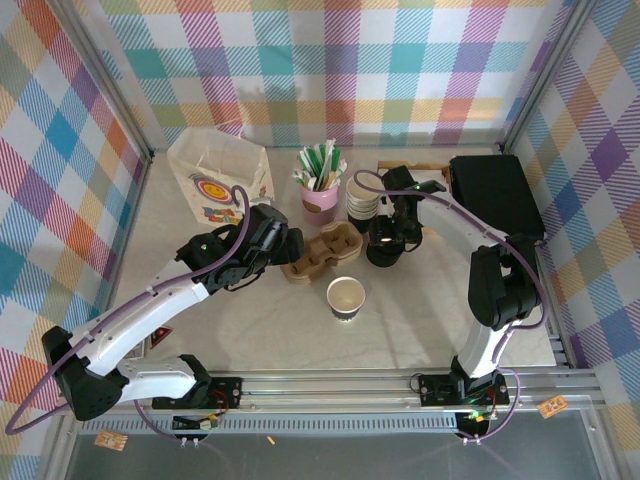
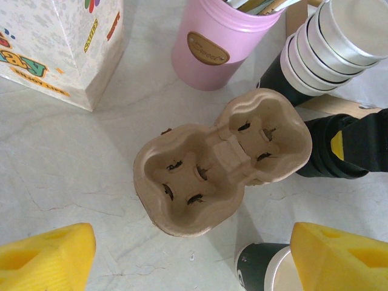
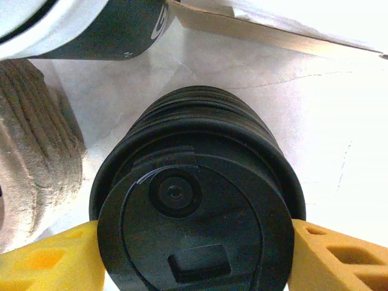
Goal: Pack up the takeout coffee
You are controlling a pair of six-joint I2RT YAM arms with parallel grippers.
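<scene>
One lidless takeout coffee cup point(image 1: 346, 297) stands on the desk point(image 1: 280, 335), just in front of one two-pocket carrier point(image 2: 218, 170). One pink tumbler point(image 2: 212, 48) carries an oval label, perhaps "Sweet". The left gripper point(image 2: 194, 260) has its jaws apart and empty. The right gripper point(image 3: 194, 254) has its jaws part open around one stack of black lids point(image 3: 182, 121).

Left arm stretched forward, left claw point(image 2: 193, 257) gaping wide – right arm folded inward, right claw point(image 3: 194, 257) part open around a black lid point(image 3: 182, 194)

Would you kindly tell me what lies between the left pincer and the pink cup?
The empty cardboard cup carrier lies there, as the left wrist view shows.
</scene>
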